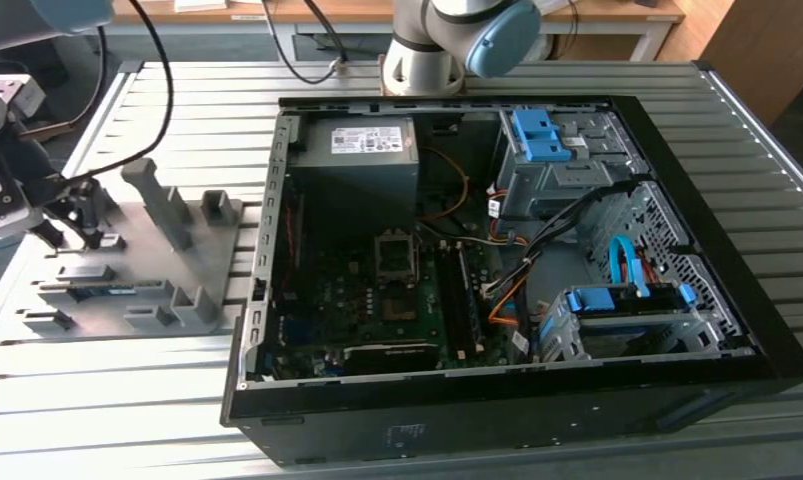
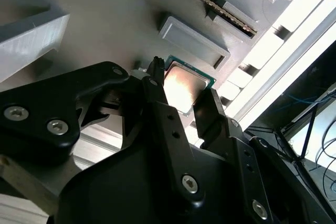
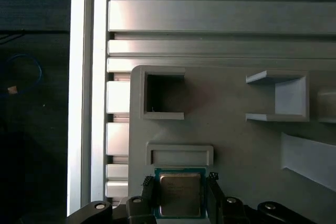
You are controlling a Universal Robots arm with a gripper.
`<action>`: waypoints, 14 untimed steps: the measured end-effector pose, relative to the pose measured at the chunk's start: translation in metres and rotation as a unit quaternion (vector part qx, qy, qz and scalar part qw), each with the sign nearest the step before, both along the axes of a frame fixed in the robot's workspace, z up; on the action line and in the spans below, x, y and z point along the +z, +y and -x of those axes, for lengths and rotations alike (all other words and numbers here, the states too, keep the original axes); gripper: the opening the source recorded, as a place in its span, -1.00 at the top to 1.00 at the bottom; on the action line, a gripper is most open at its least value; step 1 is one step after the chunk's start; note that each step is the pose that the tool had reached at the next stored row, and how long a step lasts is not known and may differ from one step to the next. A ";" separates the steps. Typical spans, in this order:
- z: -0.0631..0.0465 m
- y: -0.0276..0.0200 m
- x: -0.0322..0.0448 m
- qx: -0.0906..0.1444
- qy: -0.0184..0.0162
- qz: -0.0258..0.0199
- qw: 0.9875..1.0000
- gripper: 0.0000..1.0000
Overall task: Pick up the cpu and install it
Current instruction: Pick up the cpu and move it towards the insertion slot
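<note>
Gripper (image 3: 180,179) low over grey fixture plate (image 3: 236,145), fingers parted, straddling the cpu (image 3: 179,198), chip gripped by its edges between fingertips

Nothing printed can be read here. A white label (image 1: 370,138) with dark lines of print lies on the grey power-supply box (image 1: 354,180), which sits in the far corner of the computer case (image 1: 535,420) toward the exterior view's left; its writing is too small to make out. A small pale mark (image 1: 404,435) on the case's near outer wall is likewise illegible. The cpu (image 3: 180,195) shows a glare-lit metal top with no legible marking in the first wrist view.
</note>
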State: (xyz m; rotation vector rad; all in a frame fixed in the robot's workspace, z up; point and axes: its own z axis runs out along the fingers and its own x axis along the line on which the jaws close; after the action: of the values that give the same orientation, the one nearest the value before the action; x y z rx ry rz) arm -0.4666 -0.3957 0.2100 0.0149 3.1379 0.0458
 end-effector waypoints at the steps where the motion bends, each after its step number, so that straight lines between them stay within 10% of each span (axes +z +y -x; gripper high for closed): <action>1: 0.000 0.0000 0.0009 0.000 0.000 0.000 1.000 0.05; 14: 0.000 0.0000 0.0171 0.000 0.000 -0.003 1.000 0.05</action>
State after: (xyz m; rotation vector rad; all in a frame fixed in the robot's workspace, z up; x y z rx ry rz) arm -0.4666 -0.3958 0.2271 0.0149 3.1378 0.0541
